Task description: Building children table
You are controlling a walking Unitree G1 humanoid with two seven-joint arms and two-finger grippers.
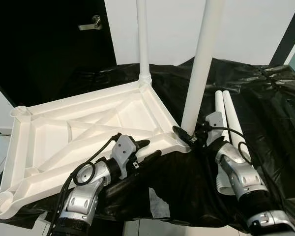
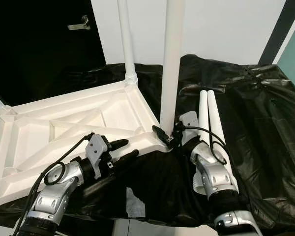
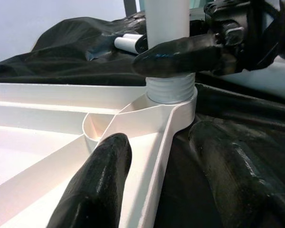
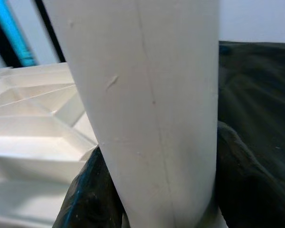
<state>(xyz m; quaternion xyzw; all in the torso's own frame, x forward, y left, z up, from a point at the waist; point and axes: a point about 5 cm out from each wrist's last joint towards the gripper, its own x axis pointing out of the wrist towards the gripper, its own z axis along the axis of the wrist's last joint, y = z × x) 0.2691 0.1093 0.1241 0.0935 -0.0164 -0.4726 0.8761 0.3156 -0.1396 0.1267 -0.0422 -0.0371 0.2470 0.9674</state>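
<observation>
White plastic tabletop (image 1: pixel 88 128) lies upside down on black sheeting (image 1: pixel 265 98), its near corner straddled by the spread-fingered left gripper (image 1: pixel 150 148), while the right gripper (image 1: pixel 186 136) clasps a half-threaded leg (image 1: pixel 201 64), which likely needs further turning to seat.

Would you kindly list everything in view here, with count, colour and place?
Tabletop: one, white, upside down on the black sheet, ribbed underside up.
Fitted legs: two, white, upright; one in the far corner socket, one in the near right corner.
Loose legs: two, white, lying side by side on the sheet, right of the tabletop.
Empty corner sockets: two, white, at the tabletop's left end.
Black sheet: one, covering the work surface.
Door: one, black, with metal handle, behind left.
Left gripper: jaws open at the tabletop's near edge.
Right gripper: shut on the near leg's base.
</observation>
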